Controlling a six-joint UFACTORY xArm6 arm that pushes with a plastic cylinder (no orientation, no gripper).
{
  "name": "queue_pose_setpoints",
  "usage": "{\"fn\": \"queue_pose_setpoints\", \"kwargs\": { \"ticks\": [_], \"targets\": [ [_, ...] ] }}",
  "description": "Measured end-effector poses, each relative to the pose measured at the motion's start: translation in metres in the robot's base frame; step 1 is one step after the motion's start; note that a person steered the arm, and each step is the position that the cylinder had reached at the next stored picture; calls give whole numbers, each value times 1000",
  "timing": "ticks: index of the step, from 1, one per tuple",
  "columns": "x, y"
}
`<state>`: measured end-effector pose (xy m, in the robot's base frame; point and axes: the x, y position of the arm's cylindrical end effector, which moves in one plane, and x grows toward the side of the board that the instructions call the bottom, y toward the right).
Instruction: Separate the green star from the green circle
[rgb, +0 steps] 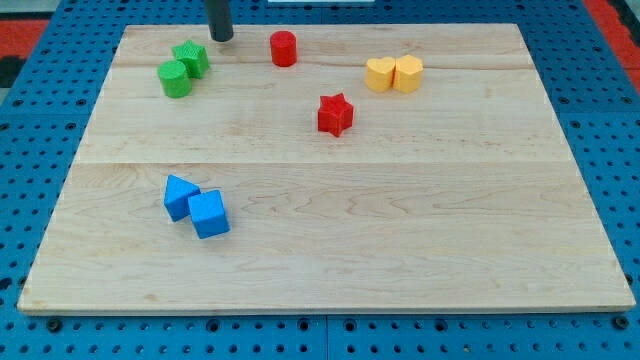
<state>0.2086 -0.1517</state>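
The green star (191, 57) and the green circle (175, 79) sit touching near the view's top left corner of the wooden board (330, 250). The star lies up and to the right of the circle. My tip (221, 38) rests on the board just up and to the right of the green star, a small gap away from it.
A red circle (284, 48) stands to the right of my tip. A red star (336, 114) is near the middle. A yellow heart (380, 74) and a yellow hexagon (408, 73) touch at the top right. Two blue blocks (180, 196) (209, 214) touch at the lower left.
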Motion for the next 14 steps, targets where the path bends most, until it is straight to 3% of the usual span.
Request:
{"fn": "queue_pose_setpoints", "kwargs": {
  "ticks": [2, 3, 4, 5, 6, 8, 9, 10, 11, 12, 14],
  "targets": [
    [83, -8],
    [56, 10],
    [13, -19],
    [-3, -71],
    [53, -63],
    [116, -32],
    [89, -111],
    [48, -107],
    [55, -26],
    [119, 26],
    [75, 71]
  ]
}}
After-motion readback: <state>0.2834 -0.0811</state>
